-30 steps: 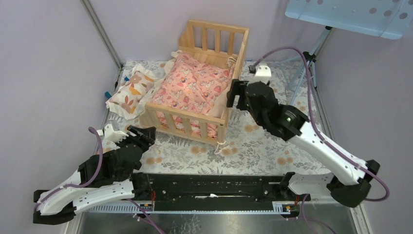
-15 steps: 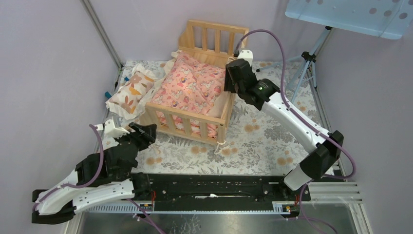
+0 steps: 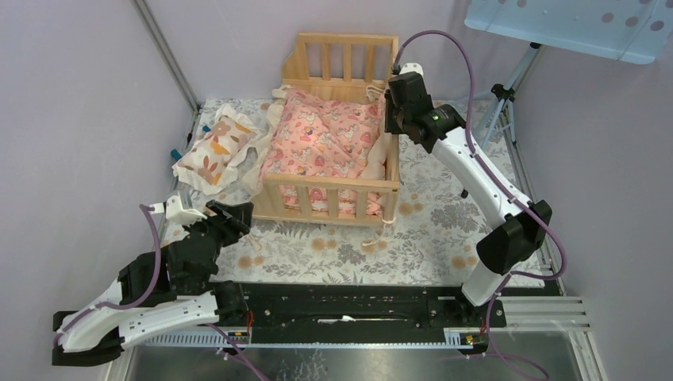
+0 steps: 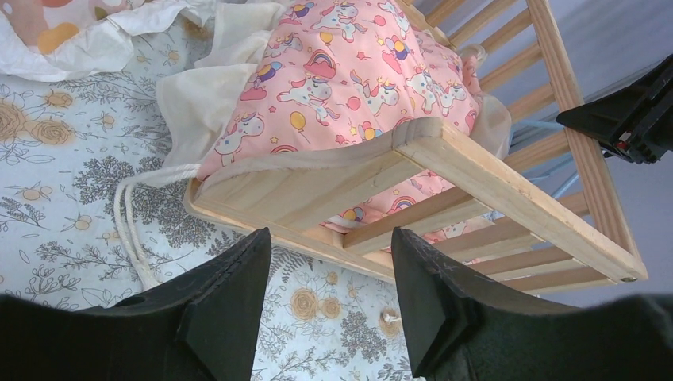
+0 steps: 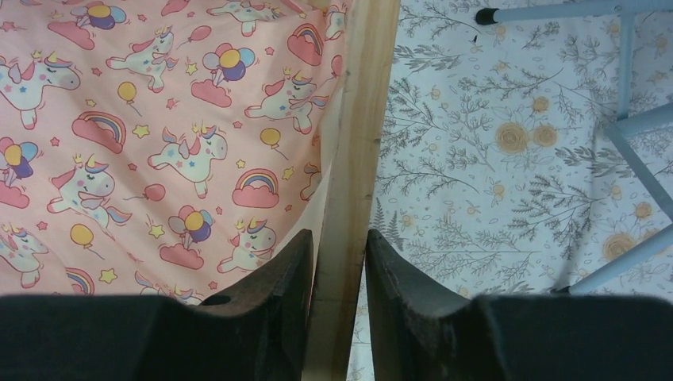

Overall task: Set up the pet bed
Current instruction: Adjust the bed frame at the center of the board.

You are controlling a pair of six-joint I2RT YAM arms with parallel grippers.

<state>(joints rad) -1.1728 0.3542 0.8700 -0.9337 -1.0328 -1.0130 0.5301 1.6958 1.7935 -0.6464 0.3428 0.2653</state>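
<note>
Swung squarer to me since a second ago: the pet bed [image 3: 333, 184], with my right arm now over its right rail.
My right gripper [image 5: 337, 242] pinches that rail's top bar near the far right corner, one finger on each side. My left gripper [image 4: 329, 236] hovers spread and empty by the bed's near left corner. The bed sits toward the table's far side, pink cushion [image 3: 325, 139] inside and leaf-print pillow [image 3: 213, 151] to its left.

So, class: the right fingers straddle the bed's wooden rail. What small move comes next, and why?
Probably open the right fingers to release the light natural-wood slatted pet bed rail between them; they already clamp it, and the bed has swung squarer.
</note>
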